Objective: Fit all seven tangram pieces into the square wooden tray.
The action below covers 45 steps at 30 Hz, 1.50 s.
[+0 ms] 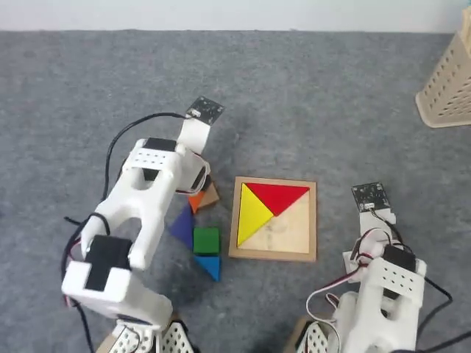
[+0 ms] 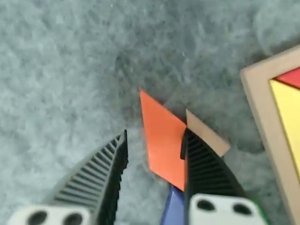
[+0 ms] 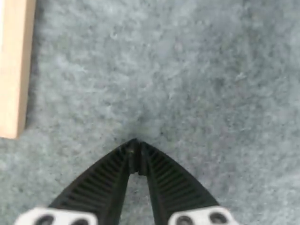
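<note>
The square wooden tray (image 1: 274,254) lies right of centre and holds a red triangle (image 1: 280,196) and a yellow triangle (image 1: 253,213); the rest of its floor is bare. To its left lie loose pieces: an orange parallelogram (image 2: 161,140), a tan piece (image 2: 206,133), a dark blue triangle (image 1: 182,226), a green square (image 1: 206,240) and a light blue triangle (image 1: 210,266). My left gripper (image 2: 154,136) is open, low over the orange parallelogram, which lies between its fingers. My right gripper (image 3: 135,152) is shut on nothing, over bare carpet beside the tray's edge (image 3: 14,65).
Grey carpet covers the whole table. A beige perforated object (image 1: 447,81) stands at the far right edge. The left arm's body (image 1: 140,213) hangs over the carpet left of the loose pieces.
</note>
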{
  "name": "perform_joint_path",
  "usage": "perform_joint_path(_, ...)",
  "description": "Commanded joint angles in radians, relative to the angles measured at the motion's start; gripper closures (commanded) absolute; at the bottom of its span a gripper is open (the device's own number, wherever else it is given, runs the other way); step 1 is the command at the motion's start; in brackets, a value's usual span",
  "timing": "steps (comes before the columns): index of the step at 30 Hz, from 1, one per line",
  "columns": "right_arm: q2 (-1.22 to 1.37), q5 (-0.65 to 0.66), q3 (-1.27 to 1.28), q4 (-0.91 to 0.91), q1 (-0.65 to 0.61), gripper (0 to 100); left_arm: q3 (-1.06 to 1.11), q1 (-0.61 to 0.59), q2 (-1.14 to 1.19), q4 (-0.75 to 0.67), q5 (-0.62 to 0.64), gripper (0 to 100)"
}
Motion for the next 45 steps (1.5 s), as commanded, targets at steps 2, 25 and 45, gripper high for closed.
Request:
perform_joint_path(2,-0.024,0.018,-0.006,-0.022,0.01,99.3,-0.038,0.003,0.018,0.029,-0.049,82)
perform_joint_path(25,-0.024,0.018,-0.003,-0.022,0.01,99.3,-0.203,-0.014,0.06,0.164,-0.029,89)
perform_joint_path(45,-0.024,0.018,-0.003,-0.022,0.01,99.3,-0.147,0.545,-0.259,0.229,0.192,87)
